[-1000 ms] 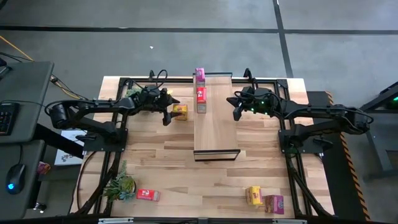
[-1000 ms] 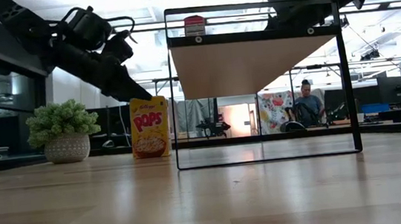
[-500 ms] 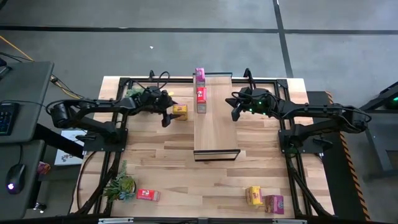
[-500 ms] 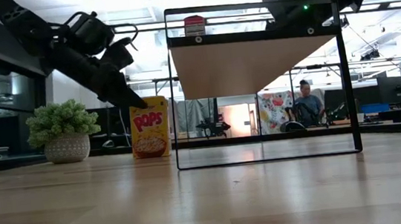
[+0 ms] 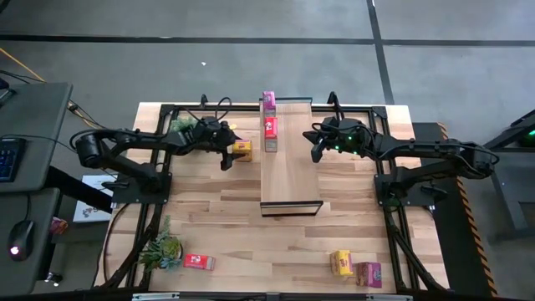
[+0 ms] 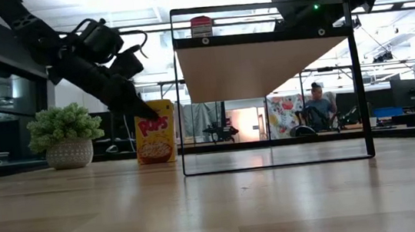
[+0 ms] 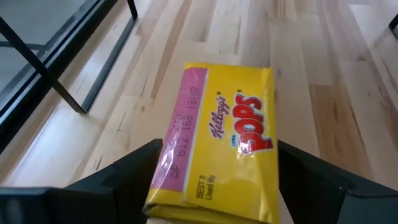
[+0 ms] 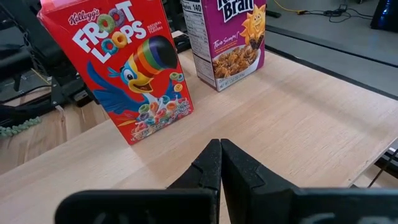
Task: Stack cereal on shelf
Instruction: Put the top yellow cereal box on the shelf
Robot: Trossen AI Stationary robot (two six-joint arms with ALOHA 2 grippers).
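Note:
A yellow Pops cereal box point(image 5: 242, 150) stands upright on the table, left of the shelf point(image 5: 288, 167). It also shows in the low view point(image 6: 155, 133). My left gripper point(image 7: 217, 149) is open and slants down over the box's top, one finger on either side of it point(image 5: 227, 155). A red box point(image 8: 134, 74) and a magenta box point(image 8: 227, 37) stand upright on the shelf's far left part point(image 5: 269, 125). My right gripper point(image 8: 221, 162) is shut and empty above the shelf's right edge point(image 5: 318, 150). My left gripper's fingers point(image 7: 146, 165) stand on either side of the yellow box's upper part point(image 7: 214, 124), coming slanting down from the table's left. I cannot tell whether they touch it. The box stands with its bottom on the table.
A red box point(image 5: 198, 262) lies near the table's front left. A yellow box point(image 5: 342, 262) and a magenta box point(image 5: 368, 273) are at the front right. Potted plants stand at the far left point(image 6: 65, 135) and the front left point(image 5: 163, 249). The shelf's near part is bare.
My left gripper has gone down, onto the yellow box, and now straddles its top. The box has stayed where it was.

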